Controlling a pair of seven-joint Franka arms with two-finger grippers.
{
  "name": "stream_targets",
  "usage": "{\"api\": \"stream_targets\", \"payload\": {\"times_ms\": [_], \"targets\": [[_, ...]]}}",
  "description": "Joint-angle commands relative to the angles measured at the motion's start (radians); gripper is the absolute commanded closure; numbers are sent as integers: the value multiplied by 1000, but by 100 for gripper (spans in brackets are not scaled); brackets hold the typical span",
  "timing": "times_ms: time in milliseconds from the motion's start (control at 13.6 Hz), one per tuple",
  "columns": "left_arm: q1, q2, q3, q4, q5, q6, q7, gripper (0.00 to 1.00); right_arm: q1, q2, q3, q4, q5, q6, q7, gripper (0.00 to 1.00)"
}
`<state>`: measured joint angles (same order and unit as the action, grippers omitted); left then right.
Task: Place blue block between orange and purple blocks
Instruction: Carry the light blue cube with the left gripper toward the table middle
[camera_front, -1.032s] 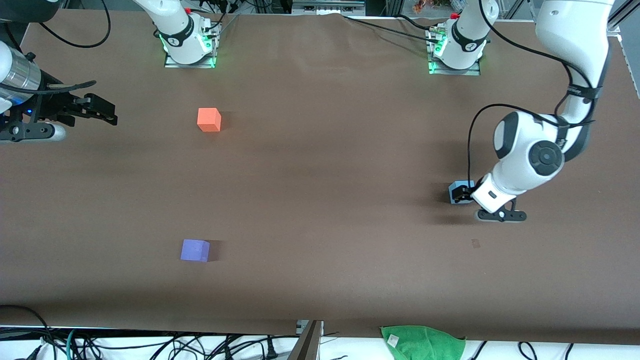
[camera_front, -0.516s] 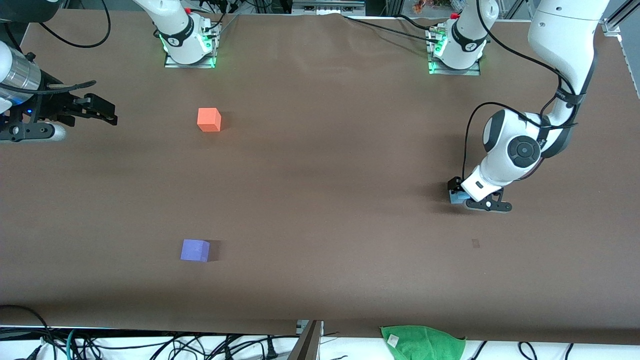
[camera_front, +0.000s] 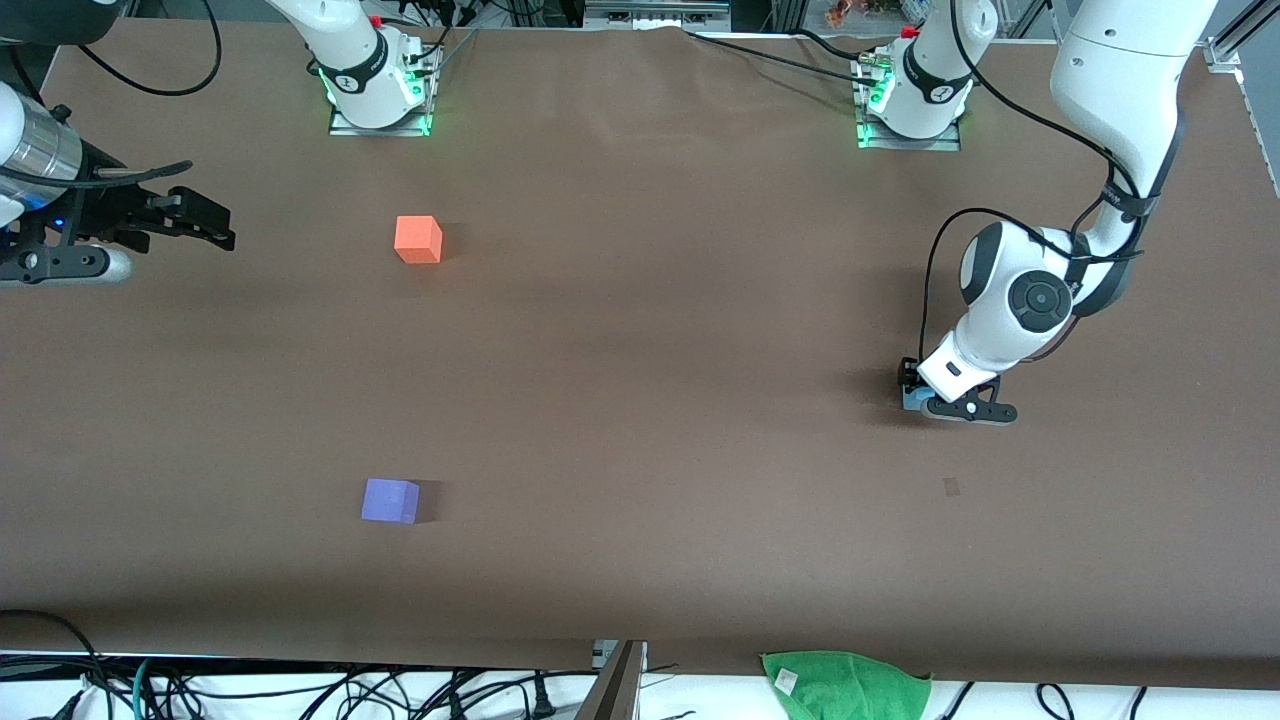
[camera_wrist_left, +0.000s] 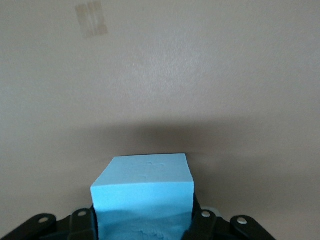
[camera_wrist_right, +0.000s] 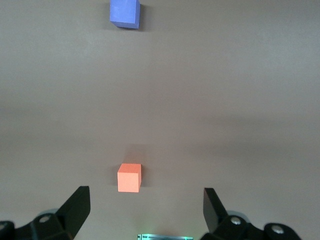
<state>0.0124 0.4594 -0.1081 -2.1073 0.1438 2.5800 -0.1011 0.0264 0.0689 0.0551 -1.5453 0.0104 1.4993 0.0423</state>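
Though nearly hidden from the front, the blue block (camera_wrist_left: 143, 197) shows plainly at the bottom of the left wrist view.

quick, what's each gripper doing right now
left gripper: shut on the blue block, down at the table.
right gripper: open, holding nothing, waiting at its end.

The front camera looks down from high across the worktop (camera_front: 640, 350) toward both bases; the left wrist camera sits close over the blue block (camera_wrist_left: 144, 197); the right wrist camera, well above the worktop, shares the orange block (camera_wrist_right: 129, 177) and purple block (camera_wrist_right: 124, 13) with the front view.
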Motion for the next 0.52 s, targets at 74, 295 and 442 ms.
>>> {"api": "stream_targets", "payload": {"times_ms": [74, 295, 442], "targets": [[-6, -76, -21, 73, 8, -136, 9, 86, -10, -4, 5, 1, 8, -10, -7, 1], [-21, -73, -59, 299, 2, -476, -3, 84, -10, -4, 5, 1, 8, -10, -7, 1], [-37, -64, -148, 406, -12, -593, -8, 68, -10, -4, 5, 1, 8, -10, -7, 1]]}}
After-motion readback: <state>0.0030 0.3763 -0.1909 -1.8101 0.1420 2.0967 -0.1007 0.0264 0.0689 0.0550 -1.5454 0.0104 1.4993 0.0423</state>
